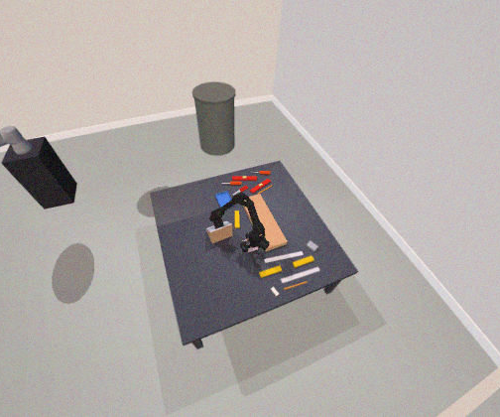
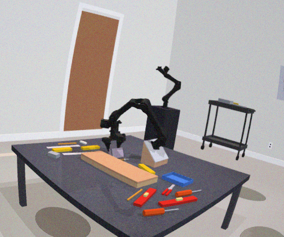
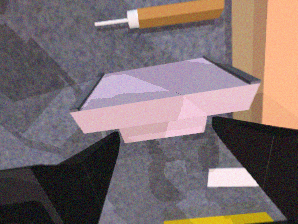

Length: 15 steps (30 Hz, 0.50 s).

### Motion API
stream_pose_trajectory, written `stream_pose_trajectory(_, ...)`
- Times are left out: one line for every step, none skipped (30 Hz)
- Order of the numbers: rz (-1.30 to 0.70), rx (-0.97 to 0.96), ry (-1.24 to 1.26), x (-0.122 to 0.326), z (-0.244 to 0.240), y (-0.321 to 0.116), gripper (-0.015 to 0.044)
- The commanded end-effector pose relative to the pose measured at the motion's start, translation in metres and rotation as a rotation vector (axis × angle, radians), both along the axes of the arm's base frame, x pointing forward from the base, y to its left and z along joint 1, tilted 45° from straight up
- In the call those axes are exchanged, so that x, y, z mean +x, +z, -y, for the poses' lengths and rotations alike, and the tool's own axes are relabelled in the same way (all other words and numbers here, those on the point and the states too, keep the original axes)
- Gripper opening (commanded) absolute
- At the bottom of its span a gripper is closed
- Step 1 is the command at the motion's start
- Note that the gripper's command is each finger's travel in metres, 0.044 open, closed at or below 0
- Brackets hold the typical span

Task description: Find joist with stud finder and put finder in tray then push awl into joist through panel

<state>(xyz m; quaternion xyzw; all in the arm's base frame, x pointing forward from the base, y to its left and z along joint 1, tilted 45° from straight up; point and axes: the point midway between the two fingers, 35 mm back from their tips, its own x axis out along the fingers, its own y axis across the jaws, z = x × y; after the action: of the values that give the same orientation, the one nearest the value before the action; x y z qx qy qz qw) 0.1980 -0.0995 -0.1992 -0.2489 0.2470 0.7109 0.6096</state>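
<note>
The stud finder (image 2: 118,153) (image 3: 175,90), a pale lavender-pink wedge with a narrower grip block, stands on the table beside the floor panel (image 1: 269,223) (image 2: 119,166) (image 3: 282,60), a long tan slab. My gripper (image 2: 114,147) (image 3: 164,128) is open and empty, pointing down over the stud finder. In the wrist view its fingertips are on either side of the grip block, with gaps. The awl (image 3: 180,14), with an orange-brown handle, white collar and thin spike, lies between the stud finder and the top of that view. The blue tray (image 1: 223,199) (image 2: 177,179) is empty. The joist is hidden.
A yellow block (image 1: 237,218) (image 2: 146,169) lies between panel and tray. The wedge-shaped block (image 1: 221,233) (image 2: 150,156) stands at my arm's base. White strips and yellow blocks lie beyond one panel end; red levels (image 2: 145,197), screwdrivers and pliers beyond the other.
</note>
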Motion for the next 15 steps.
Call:
stream_pose_trajectory(-0.005,0.008,-0.005,-0.0023,-0.0067,-0.005,0.044)
stream_pose_trajectory(-0.005,0.008,-0.005,-0.0026,-0.0079,-0.0062,0.044)
stream_pose_trajectory(-0.005,0.008,-0.005,-0.0029,-0.009,-0.0073,0.044)
stream_pose_trajectory(-0.005,0.008,-0.005,-0.0032,-0.0102,-0.0083,0.044)
stream_pose_trajectory(-0.005,0.008,-0.005,-0.0035,-0.0113,-0.0094,0.044)
stream_pose_trajectory(-0.005,0.008,-0.005,-0.0037,-0.0122,-0.0103,0.044)
stream_pose_trajectory(-0.005,0.008,-0.005,-0.0039,-0.0128,-0.0108,0.044)
stream_pose_trajectory(-0.005,0.008,-0.005,-0.0039,-0.013,-0.011,0.044)
stream_pose_trajectory(-0.005,0.008,-0.005,-0.0039,-0.013,-0.011,0.0433)
stream_pose_trajectory(-0.005,0.008,-0.005,-0.0039,-0.013,-0.011,0.0427)
stream_pose_trajectory(-0.005,0.008,-0.005,-0.0039,-0.013,-0.011,0.042)
stream_pose_trajectory(-0.005,0.008,-0.005,-0.0039,-0.013,-0.011,0.0413)
stream_pose_trajectory(-0.005,0.008,-0.005,-0.0039,-0.013,-0.011,0.0407)
stream_pose_trajectory(-0.005,0.008,-0.005,-0.0039,-0.013,-0.011,0.04)
stream_pose_trajectory(-0.005,0.008,-0.005,-0.0039,-0.013,-0.011,0.0393)
